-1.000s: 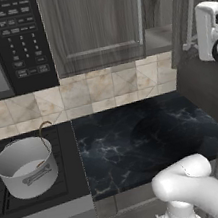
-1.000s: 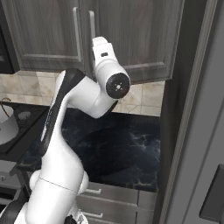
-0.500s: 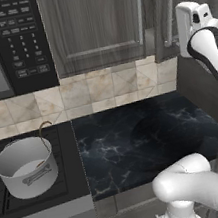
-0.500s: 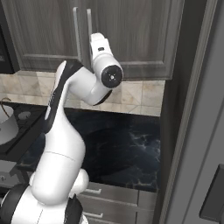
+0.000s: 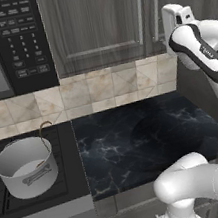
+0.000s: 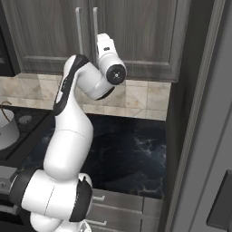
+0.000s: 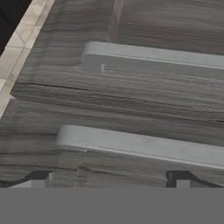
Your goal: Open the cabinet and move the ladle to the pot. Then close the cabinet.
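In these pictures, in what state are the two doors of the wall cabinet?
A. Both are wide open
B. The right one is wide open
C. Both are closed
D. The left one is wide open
C: both doors of the cabinet lie flush, their bar handles side by side, and the ladle already stands in the pot.

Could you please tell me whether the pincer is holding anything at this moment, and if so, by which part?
Nothing is held. The pincer stands open in front of the closed cabinet, with a bar handle just beyond its fingertips.
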